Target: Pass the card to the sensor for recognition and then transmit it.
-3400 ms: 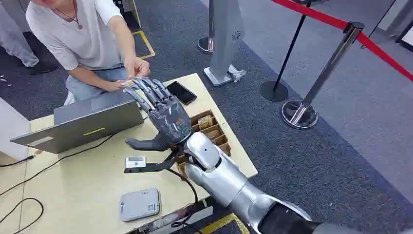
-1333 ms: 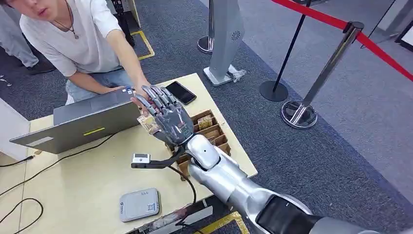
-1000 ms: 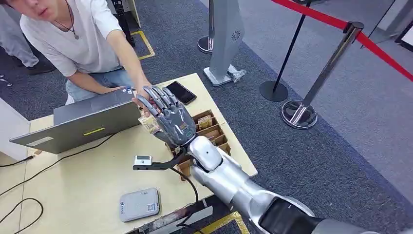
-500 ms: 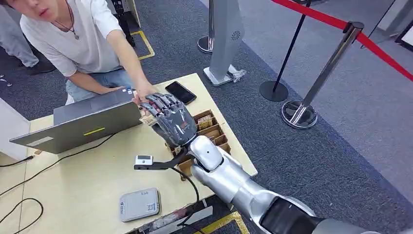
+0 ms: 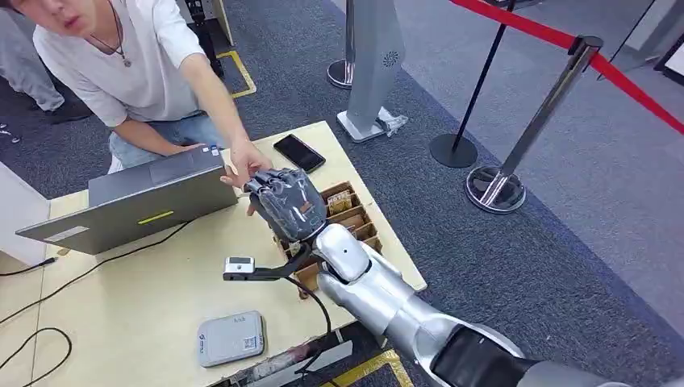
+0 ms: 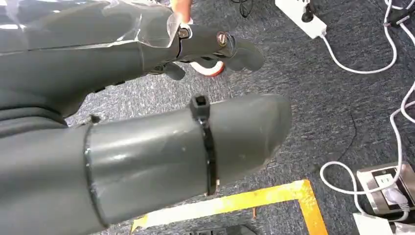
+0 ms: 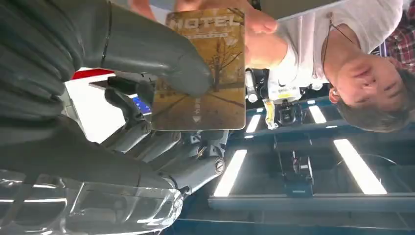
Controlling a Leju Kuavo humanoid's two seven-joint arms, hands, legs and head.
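My right hand (image 5: 286,203) hovers over the table between the laptop and the wooden box, its fingers curled in. In the right wrist view it holds a brown hotel card (image 7: 203,93), with the thumb (image 7: 161,54) pressing on the card's face. A person's hand (image 5: 244,165) reaches in from the far side, and their fingers (image 7: 244,27) are at the card's far edge. A small white camera on a black bracket is fixed to my right wrist, and a flat grey-white reader (image 5: 231,338) lies near the table's front edge. My left hand (image 6: 147,122) hangs over the carpet, holding nothing.
An open grey laptop (image 5: 137,205) stands at the left of the table. A black phone (image 5: 298,151) and a compartmented wooden box (image 5: 347,211) lie beside my right hand. Cables cross the tabletop. Stanchions with a red belt (image 5: 556,97) stand on the carpet at right.
My right hand's fingers, spread a second ago, have curled in around the card that the person placed against the palm. The person's hand is still at the card.
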